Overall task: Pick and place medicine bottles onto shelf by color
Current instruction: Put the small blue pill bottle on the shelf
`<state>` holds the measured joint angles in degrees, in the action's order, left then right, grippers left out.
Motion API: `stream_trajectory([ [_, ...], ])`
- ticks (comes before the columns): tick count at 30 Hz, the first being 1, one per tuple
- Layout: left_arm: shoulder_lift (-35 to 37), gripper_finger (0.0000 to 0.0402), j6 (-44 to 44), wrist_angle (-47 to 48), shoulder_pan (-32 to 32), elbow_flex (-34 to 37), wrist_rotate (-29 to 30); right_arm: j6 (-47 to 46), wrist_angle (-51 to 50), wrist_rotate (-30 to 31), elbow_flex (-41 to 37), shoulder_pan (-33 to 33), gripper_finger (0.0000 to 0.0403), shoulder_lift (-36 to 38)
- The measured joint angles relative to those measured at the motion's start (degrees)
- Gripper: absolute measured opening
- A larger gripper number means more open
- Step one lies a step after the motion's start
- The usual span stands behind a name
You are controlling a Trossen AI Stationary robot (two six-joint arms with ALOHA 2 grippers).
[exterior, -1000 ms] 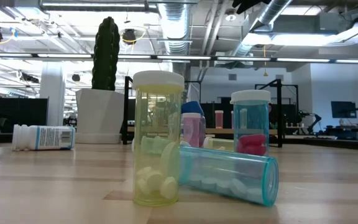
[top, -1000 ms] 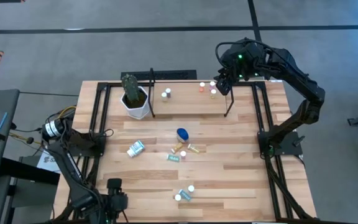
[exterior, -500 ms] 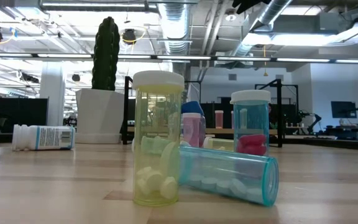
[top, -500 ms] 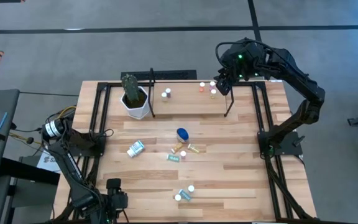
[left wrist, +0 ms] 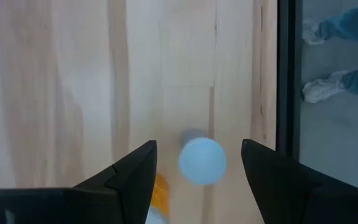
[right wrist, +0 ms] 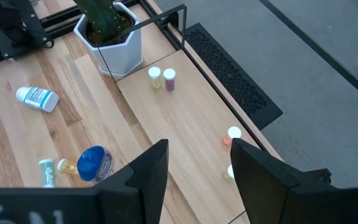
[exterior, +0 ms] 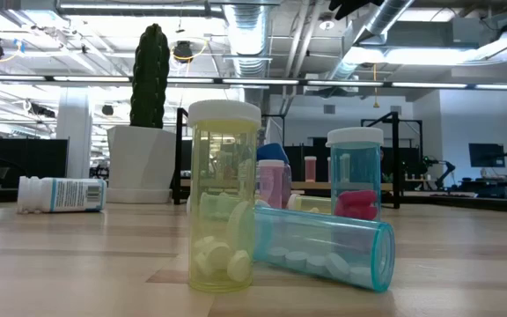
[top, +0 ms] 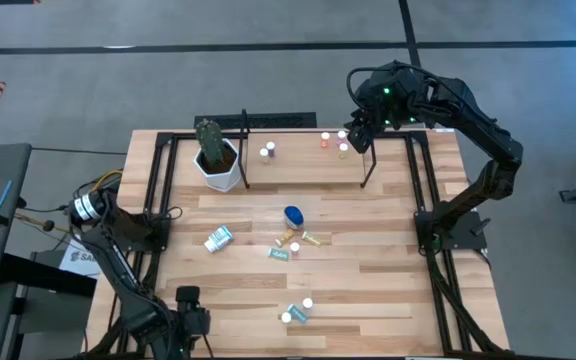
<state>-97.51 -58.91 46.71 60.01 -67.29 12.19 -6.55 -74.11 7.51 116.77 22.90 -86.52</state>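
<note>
My left gripper [top: 185,296] hangs open over the table's near left part, pointing steeply down. In its wrist view the fingers [left wrist: 199,146] stand on either side of an upright white-capped bottle [left wrist: 202,160], apart from it, with something orange [left wrist: 160,188] beside one finger. My right gripper [top: 358,135] is open and raised above the shelf's right end [right wrist: 191,118]. On the shelf stand a yellowish bottle [right wrist: 155,74], a pink one [right wrist: 169,76] and an orange one [right wrist: 234,132]. A blue bottle [top: 293,215], a white one [top: 218,238] and several small ones lie mid-table.
A white pot with a cactus [top: 216,160] stands at the shelf's left end. Near the front edge a yellow bottle [exterior: 224,194] stands with a teal one [exterior: 324,246] lying against it. Black rails [top: 158,180] run along both table sides. A person's feet [left wrist: 334,28] show beyond the table edge.
</note>
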Motion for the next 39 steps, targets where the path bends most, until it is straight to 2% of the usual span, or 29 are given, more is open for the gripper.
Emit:
stream_trajectory([
  [5, -3.16, 0.022, 0.87, -0.38, -0.28, 0.0, -2.47, 0.0, 0.0, 0.0, 0.0, 0.02, 0.0195, 0.02],
  [14, -4.86, 0.0213, 0.83, -0.17, -0.55, 0.0, -2.72, 0.0, 0.02, 0.0, 0.0, 0.0, 0.0195, 0.01],
  [29, -4.86, 0.0083, 2.76, 0.07, -2.39, 0.0, -4.45, 0.0, 0.0, 0.0, 0.0, 0.0, 0.0195, 0.01],
  [34, -4.38, 0.0086, 6.61, 0.15, -5.42, -0.04, -7.4, 0.0, 0.01, 0.0, 0.0, 0.01, 0.0195, 0.02],
  [39, -2.38, 0.0095, 11.29, 0.32, -9.55, -0.04, -7.49, 0.0, 0.0, 0.0, 0.0, 0.0, 0.0195, 0.02],
])
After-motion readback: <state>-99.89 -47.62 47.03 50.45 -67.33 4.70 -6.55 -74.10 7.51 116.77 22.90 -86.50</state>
